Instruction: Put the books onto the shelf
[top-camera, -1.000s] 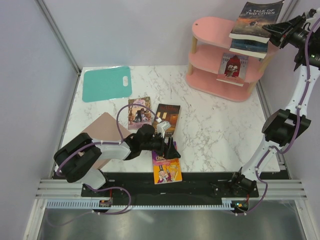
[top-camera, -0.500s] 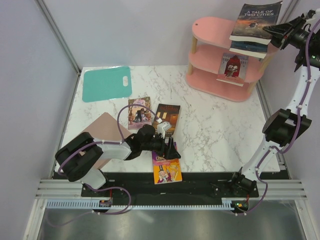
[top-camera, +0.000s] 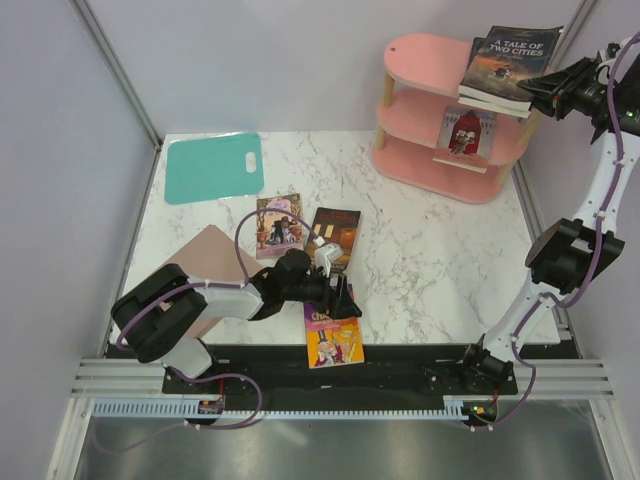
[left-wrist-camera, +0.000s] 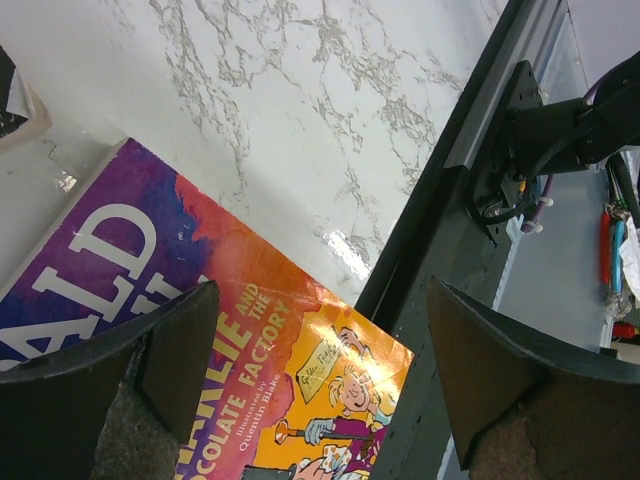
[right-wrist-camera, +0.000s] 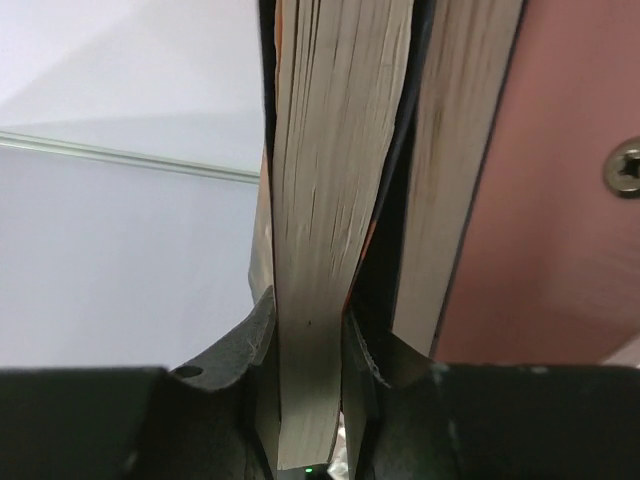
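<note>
The marble table (top-camera: 430, 260) carries a pink three-tier shelf (top-camera: 420, 50) at its far right corner. A teal mat (top-camera: 205, 165) lies flat at the far left corner, and a cardboard sheet (top-camera: 205, 250) lies near the left edge, partly under the left arm. On the right end of the shelf's top board a dark book (top-camera: 510, 60) titled "A Tale of Two Cities" lies over a second book (top-camera: 478, 98), and a red-covered book (top-camera: 468, 130) rests on the middle board. An orange and purple book (top-camera: 335, 345) lies at the table's near edge, its lower end over the dark rail. A pink book (top-camera: 279, 222) and a brown book (top-camera: 340, 228) lie side by side toward the middle of the table. The right gripper (top-camera: 540, 90) is pinched on the dark book's right edge. In the right wrist view its jaws squeeze the pale page block (right-wrist-camera: 335, 150) while the second book (right-wrist-camera: 455, 180) sits against the pink board (right-wrist-camera: 540, 200). The left gripper (top-camera: 340, 297) is low over the orange and purple book's far end with its jaws spread wide and nothing between them. In the left wrist view both fingers (left-wrist-camera: 150, 370) straddle the cover (left-wrist-camera: 300, 350); whether they touch it cannot be told.
</note>
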